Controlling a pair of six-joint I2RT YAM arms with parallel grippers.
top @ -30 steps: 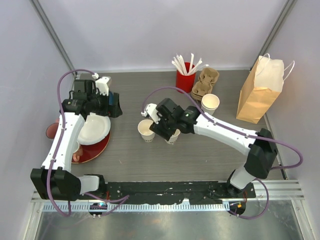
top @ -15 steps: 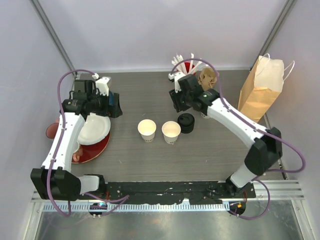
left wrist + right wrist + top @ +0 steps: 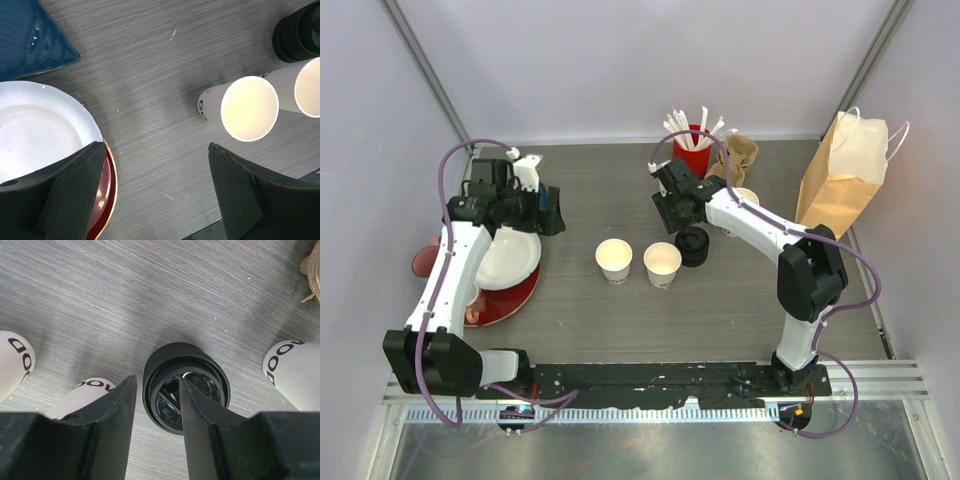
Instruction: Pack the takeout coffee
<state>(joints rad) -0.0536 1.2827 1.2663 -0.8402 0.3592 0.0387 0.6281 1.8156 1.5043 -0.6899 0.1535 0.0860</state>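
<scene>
Right gripper (image 3: 157,382) half-open, holding nothing, astride lid stack (image 3: 202,357) rim; best lowered squarely; pinching only the top lid.

The grey table (image 3: 580,320) bears a left cup (image 3: 615,260) and a right cup (image 3: 662,264), both white and lidless, side by side at its middle, with a stack of black lids (image 3: 693,246) just right of them. Along the far edge stand a red cup of white sticks (image 3: 691,160) and a cardboard tray (image 3: 738,152), with a third cup (image 3: 750,196) near them. A paper bag (image 3: 835,190) stands far right, and a red plate (image 3: 510,300) lies at the left.
</scene>
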